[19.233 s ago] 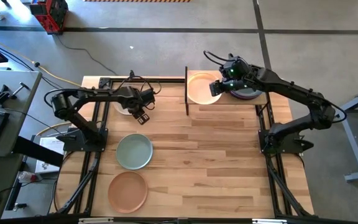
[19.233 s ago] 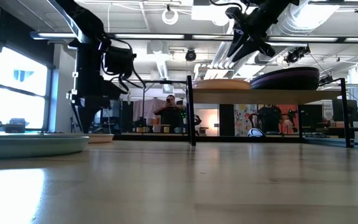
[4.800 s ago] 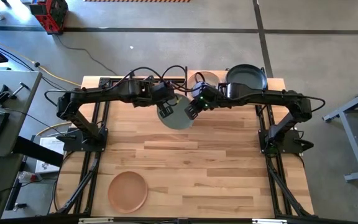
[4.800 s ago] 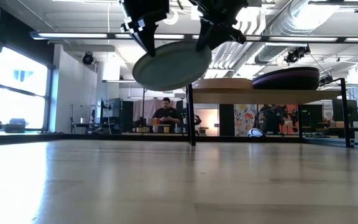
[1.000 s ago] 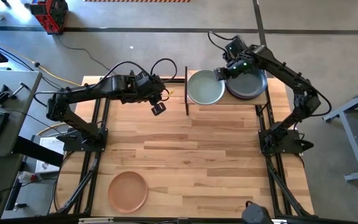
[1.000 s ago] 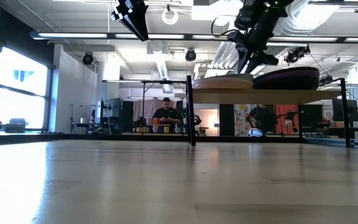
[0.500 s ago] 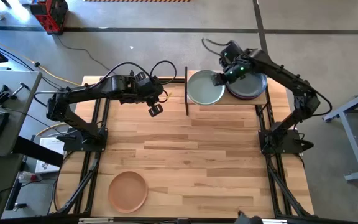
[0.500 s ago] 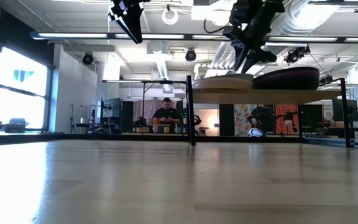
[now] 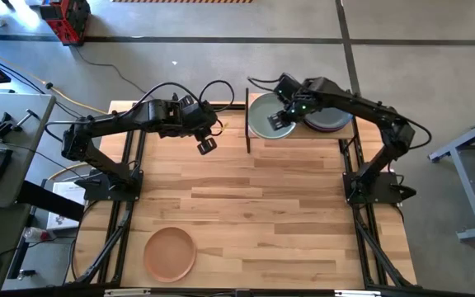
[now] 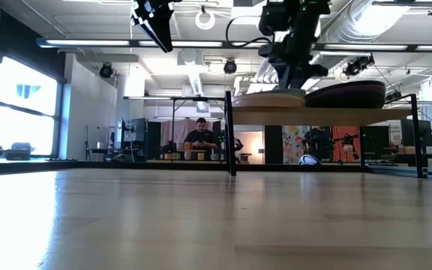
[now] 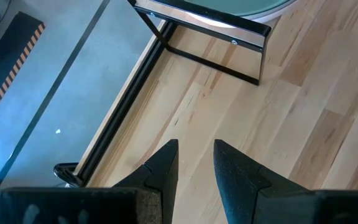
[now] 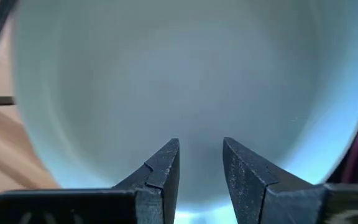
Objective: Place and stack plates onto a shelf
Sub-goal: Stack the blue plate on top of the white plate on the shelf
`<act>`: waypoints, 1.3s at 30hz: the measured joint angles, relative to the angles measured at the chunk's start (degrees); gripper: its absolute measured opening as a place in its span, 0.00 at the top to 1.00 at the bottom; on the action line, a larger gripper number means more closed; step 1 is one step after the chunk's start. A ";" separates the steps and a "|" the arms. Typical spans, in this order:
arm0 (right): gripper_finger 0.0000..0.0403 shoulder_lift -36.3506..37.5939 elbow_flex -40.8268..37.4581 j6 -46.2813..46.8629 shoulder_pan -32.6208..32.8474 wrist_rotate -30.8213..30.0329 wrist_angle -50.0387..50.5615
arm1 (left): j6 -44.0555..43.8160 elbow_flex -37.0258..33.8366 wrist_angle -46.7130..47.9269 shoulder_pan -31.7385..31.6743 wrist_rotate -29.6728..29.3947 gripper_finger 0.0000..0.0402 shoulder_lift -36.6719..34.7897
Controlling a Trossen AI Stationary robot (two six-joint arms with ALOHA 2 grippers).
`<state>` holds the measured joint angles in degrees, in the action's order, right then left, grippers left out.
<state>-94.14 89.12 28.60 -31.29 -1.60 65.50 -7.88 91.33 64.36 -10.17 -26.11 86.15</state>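
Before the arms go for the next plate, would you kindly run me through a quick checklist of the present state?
1. Sage green plate resting on the shelf: ok.
2. Right gripper open and empty above that plate: ok.
3. Left gripper open, empty, over the tabletop beside the shelf: ok.
4. Peach plate lying unobstructed at the table's near left: ok.
5. Sage green plate centred on the stack under it: cannot tell.

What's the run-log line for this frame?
left gripper: open, empty, beside shelf | right gripper: open, over sage plate on shelf | peach plate: on table
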 joint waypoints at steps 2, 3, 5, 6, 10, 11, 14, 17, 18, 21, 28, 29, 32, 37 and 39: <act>0.75 -0.42 0.00 0.98 0.04 -1.16 0.14 | 0.00 0.00 0.02 0.01 0.00 0.78 0.00; 0.75 -0.58 0.00 1.33 0.14 -1.42 0.14 | 0.00 0.00 0.02 0.00 0.00 0.78 0.00; 0.75 -0.66 0.00 1.57 0.17 -1.43 0.15 | 0.00 0.00 0.02 0.01 0.00 0.78 0.00; 0.75 -0.66 0.00 1.60 0.17 -1.43 0.14 | 0.00 0.00 0.02 -0.01 0.00 0.78 0.00; 0.75 -1.03 0.04 3.00 0.15 -0.43 0.18 | 0.00 0.00 0.02 0.00 0.00 0.78 0.00; 0.75 -1.37 0.04 2.97 -0.04 0.63 0.29 | 0.00 0.00 0.02 0.02 0.00 0.78 0.00; 0.75 -2.54 0.31 2.62 -0.31 2.34 0.32 | 0.00 0.00 0.02 -0.01 0.00 0.78 0.00; 0.75 -2.97 0.35 2.46 -0.24 2.13 0.29 | 0.00 0.00 0.04 -0.01 0.00 0.78 0.00; 0.75 -2.91 0.33 2.47 -0.23 1.91 0.23 | 0.00 0.00 0.04 0.00 0.02 0.78 0.00; 0.75 -2.24 0.15 2.68 -0.22 1.90 -0.38 | 0.00 0.00 0.04 0.01 0.01 0.78 0.00; 0.75 -2.11 0.05 3.05 -2.22 0.48 -0.82 | 0.04 0.00 0.04 0.00 0.00 0.78 0.00; 0.75 -2.23 -0.06 3.10 -2.59 -0.04 -0.93 | 0.04 0.00 0.04 0.01 0.01 0.78 0.00; 0.75 -2.33 -0.15 3.12 -3.52 -1.87 -0.57 | 0.04 0.00 0.04 0.00 0.00 0.78 0.00; 0.75 -2.32 -0.15 3.05 -4.37 -1.91 -0.68 | 0.02 0.00 0.04 0.01 0.01 0.78 0.00; 0.75 -2.30 -0.15 2.48 -4.35 -1.85 -1.11 | 0.02 0.00 0.04 0.02 0.00 0.78 0.00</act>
<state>-96.44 88.97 31.08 -35.63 -3.44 64.40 -7.86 91.33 64.40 -10.15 -26.11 86.15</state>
